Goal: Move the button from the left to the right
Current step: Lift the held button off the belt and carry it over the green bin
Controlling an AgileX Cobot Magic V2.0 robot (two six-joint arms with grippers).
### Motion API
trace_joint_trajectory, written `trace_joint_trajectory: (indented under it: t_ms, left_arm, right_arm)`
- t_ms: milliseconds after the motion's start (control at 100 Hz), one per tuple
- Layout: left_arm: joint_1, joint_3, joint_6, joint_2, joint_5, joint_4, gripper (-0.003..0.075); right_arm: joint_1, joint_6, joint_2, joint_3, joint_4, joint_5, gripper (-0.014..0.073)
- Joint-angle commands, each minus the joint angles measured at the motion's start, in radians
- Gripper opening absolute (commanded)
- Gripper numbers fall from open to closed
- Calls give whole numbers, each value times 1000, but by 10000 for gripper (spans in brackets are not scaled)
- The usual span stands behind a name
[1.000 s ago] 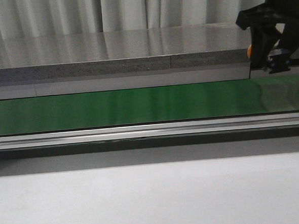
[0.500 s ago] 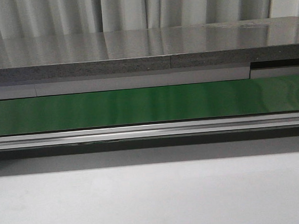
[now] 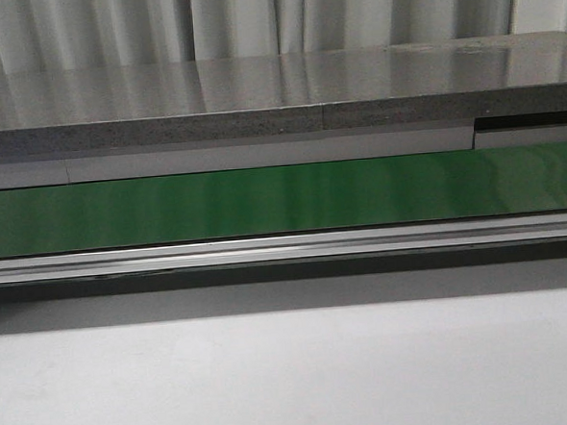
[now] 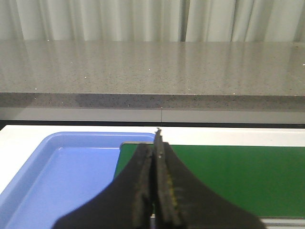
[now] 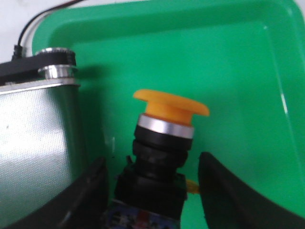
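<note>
Here the right jaws (image 5: 151, 191) grip the button (image 5: 164, 143) over a green tray (image 5: 238, 57); left jaws (image 4: 155, 191) clenched above the green belt (image 3: 283, 198).

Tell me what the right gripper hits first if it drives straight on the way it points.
Probably the floor of the green tray: the right gripper, jaws around the button, points into it. Depth is unclear.

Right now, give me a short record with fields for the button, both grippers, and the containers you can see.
button: yellow-orange mushroom-head push-button with black body, between the right gripper's fingers, over the green tray
right gripper: fingers either side of the button body; contact unclear
left gripper: shut, holding nothing
green tray: green plastic tray, also holds a silver mesh-sided metal part
blue tray: light blue plastic tray, beside the green conveyor belt
front view: no arm or button visible
</note>
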Motion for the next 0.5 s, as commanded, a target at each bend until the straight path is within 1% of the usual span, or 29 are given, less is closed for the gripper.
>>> trace_joint_trajectory:
  t_ms: [0,360,430,490]
  left_arm:
    - [-9,-27,1,5,-77,-9,-21]
    - [-9,-27,1,5,-77,-9,-20]
    - [-9,-27,1,5,-77,-9,-21]
    - [-9,-27,1,5,-77,-9,-20]
  right_arm:
    - [-7,-11,-9,-35,-4,-27,127]
    - [-7,-11,64,-35,2,2,131]
    - [-7,-11,69,-35,2,6,157]
    - [-7,-11,69,-35,4,7,206]
